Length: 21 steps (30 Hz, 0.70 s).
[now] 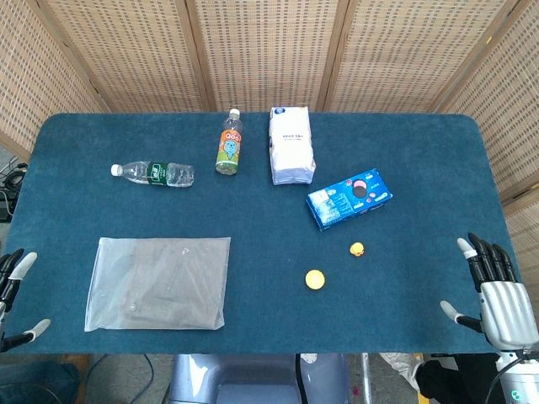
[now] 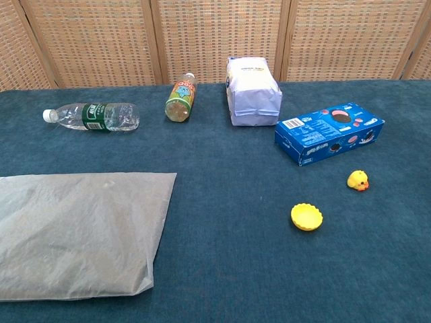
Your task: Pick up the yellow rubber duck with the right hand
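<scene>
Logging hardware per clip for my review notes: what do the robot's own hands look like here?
Only the head view shows them. The right hand has a ribbed silver metallic palm, black fingers and pale grey or white tips; a round dark joint with a small blue marking sits below its wrist. The left hand is mostly cut off by the frame edge: dark fingers with the same pale tips. No sleeves can be made out, but a cable runs down from the right wrist.

Upper left of the blue table (image 1: 253, 210), a clear water bottle (image 1: 153, 173) lies flat; a juice bottle (image 1: 229, 143) and white packet (image 1: 291, 145) up top; blue cookie box (image 1: 349, 199) right of centre; yellow cap (image 1: 314, 279) below it; grey plastic bag (image 1: 158, 283) lower left.
</scene>
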Available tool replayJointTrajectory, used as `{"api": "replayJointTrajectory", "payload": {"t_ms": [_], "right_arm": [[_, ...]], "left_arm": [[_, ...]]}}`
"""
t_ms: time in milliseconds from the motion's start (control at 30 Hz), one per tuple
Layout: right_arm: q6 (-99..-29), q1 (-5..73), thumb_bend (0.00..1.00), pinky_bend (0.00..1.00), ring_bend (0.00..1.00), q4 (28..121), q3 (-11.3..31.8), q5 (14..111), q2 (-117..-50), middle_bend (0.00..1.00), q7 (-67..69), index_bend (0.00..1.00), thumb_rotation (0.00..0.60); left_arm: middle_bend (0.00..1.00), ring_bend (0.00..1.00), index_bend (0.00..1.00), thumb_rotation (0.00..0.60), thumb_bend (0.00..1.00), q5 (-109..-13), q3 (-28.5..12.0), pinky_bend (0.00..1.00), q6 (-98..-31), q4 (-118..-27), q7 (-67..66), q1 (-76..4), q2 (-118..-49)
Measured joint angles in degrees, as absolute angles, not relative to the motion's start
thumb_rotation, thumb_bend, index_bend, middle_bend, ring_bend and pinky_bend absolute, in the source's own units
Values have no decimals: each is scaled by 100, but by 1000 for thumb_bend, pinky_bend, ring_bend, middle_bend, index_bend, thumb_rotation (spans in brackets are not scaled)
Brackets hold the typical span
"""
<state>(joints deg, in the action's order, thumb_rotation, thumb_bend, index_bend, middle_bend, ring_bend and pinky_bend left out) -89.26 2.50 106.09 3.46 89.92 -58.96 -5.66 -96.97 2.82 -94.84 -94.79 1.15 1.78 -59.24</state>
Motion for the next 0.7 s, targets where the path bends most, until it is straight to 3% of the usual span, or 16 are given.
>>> {"api": "replayJointTrajectory", "payload": {"t_ms": [433,700], "right_arm": [[-8741,301,0,0,0,10627,346,8889,-5895,0,-501,110,600],[-7742,965,0,0,0,10458,635,8426,-6106,0,-500,199,600]], "left_arm": [[0,0,0,600,22,-9699,284,0,-9450,-9533,-5,180,-5942],[0,0,0,600,23,-9569,234,0,-9224,-9577,-229,91,-6032]]}}
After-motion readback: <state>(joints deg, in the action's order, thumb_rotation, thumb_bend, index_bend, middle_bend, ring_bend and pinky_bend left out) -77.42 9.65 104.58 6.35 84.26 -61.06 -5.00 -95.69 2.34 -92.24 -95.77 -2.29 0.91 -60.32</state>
